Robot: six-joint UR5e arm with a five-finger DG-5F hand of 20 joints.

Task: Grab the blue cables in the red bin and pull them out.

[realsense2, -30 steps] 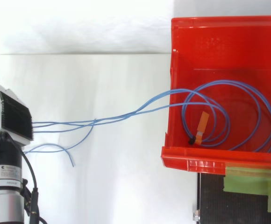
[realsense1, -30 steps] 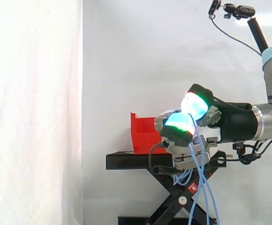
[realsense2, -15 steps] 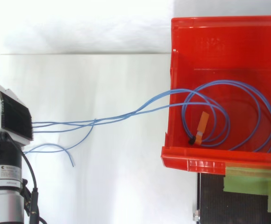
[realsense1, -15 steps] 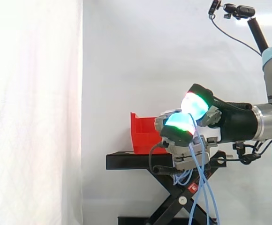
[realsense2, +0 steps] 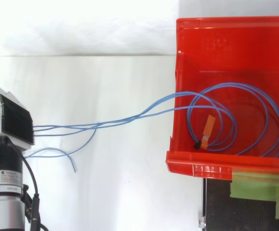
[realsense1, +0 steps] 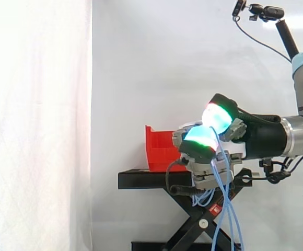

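Thin blue cables [realsense2: 115, 122] stretch from the red bin [realsense2: 216, 162] leftward to my hand [realsense2: 7, 120], which sits well clear of the bin's left wall. Inside the bin the cables lie in loose loops [realsense2: 247, 96] with an orange tag [realsense2: 208, 127] and a black end. In the side view my hand [realsense1: 256, 136] hovers in front of the bin [realsense1: 159, 151], at about its height. Its glowing green and red-white pads are curled round the blue cables [realsense1: 224, 209], whose loose ends hang down below it.
The bin stands on a black scissor-lift stand [realsense1: 141, 179] before the white curtain. Green tape [realsense2: 259, 185] marks the stand's top beside the bin. A small camera on a dark mast [realsense1: 266, 11] is at the upper right.
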